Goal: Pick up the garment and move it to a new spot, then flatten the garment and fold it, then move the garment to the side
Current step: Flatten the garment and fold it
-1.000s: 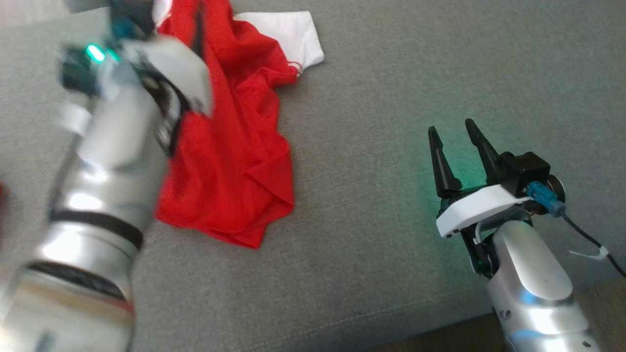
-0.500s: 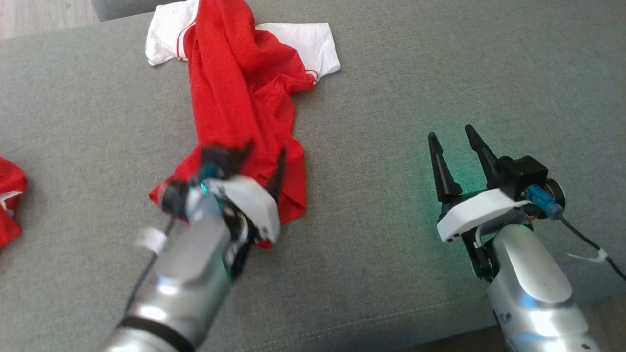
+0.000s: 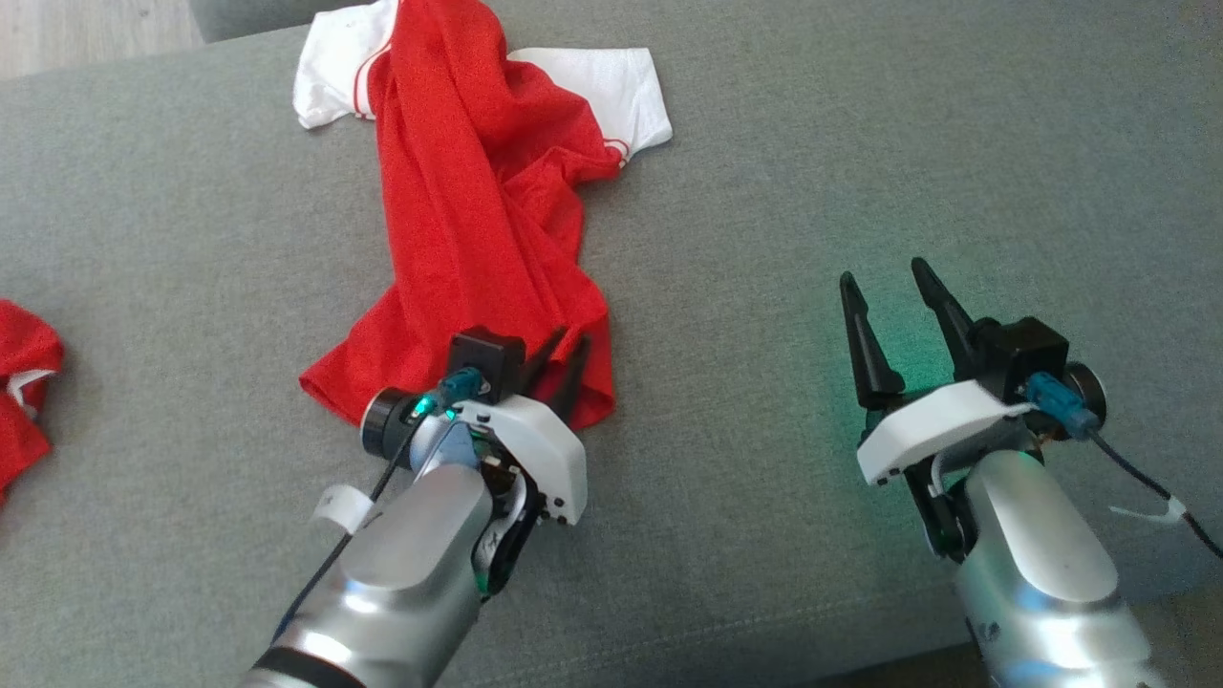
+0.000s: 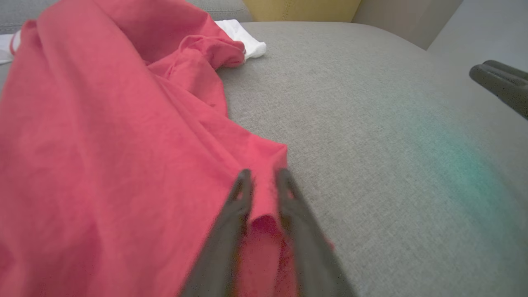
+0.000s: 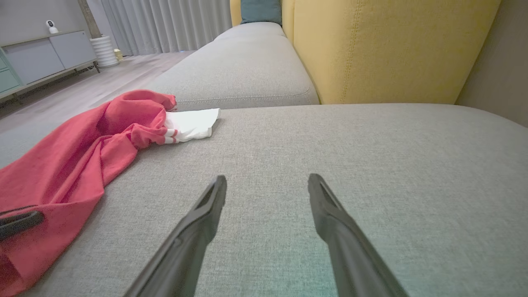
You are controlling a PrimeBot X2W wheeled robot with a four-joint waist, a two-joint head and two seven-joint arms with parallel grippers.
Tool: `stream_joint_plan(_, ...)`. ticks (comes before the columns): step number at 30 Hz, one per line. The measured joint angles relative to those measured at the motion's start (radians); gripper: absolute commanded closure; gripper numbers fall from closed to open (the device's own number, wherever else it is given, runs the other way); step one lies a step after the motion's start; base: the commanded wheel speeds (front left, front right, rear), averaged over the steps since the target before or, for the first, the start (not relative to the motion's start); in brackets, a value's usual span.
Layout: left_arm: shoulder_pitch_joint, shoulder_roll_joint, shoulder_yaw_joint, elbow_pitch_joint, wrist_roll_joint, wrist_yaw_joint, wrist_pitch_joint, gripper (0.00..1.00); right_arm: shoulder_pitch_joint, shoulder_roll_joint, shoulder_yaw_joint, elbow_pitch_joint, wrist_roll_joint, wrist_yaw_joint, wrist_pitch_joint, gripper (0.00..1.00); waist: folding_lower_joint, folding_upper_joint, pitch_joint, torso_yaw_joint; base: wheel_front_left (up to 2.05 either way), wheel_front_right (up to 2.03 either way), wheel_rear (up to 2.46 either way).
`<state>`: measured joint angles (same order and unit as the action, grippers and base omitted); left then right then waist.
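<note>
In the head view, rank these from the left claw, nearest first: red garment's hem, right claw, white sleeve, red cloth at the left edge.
1. Red garment's hem: between the left claw's fingers.
2. White sleeve: at the far end.
3. Right claw: to the right.
4. Red cloth: left edge.

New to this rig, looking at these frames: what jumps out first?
A red garment with white sleeves lies crumpled along the grey sofa cushion, stretching away from the robot. The left end effector has a fold of its near hem between its fingers; the right end effector stands open over bare cushion.
</note>
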<state>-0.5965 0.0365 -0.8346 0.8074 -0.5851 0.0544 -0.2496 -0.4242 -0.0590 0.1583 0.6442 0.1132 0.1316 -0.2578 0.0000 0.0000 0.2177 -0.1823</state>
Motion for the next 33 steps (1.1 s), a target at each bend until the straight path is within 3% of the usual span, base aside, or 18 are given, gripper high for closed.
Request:
stream_joint_plan(7,0.025,0.000,-0.030,-0.028,-0.006,0.006,0.000,1.00,0.008,0.000,-0.016,0.014,0.000,0.000,0.000,0.00,0.0000,0.0000,-0.017,0.024,0.00,0.00,0.00)
stream_joint_plan(12,0.055,0.000,0.041,-0.106,0.007,0.048,0.000,1.00,0.010,0.000,-0.045,0.016,-0.021,0.000,0.000,0.00,0.0000,0.0000,-0.033,0.068,0.00,0.00,0.00)
stream_joint_plan(17,0.073,0.030,0.145,-0.229,0.068,0.087,0.000,1.00,0.033,0.000,-0.075,0.019,-0.038,0.000,0.000,0.00,0.0000,0.0000,-0.047,0.134,0.00,0.00,0.00)
stream_joint_plan(22,0.122,0.068,0.176,-0.270,0.118,0.092,-0.003,1.00,0.040,-0.002,-0.103,0.032,-0.072,0.000,0.000,0.00,0.0000,0.0000,-0.057,0.214,0.00,0.00,0.00)
stream_joint_plan(33,0.214,0.042,0.239,-0.302,0.153,0.085,-0.004,1.00,-0.074,-0.056,-0.139,0.073,-0.109,0.000,0.000,0.00,0.0000,0.0000,-0.021,0.377,0.00,0.00,0.00)
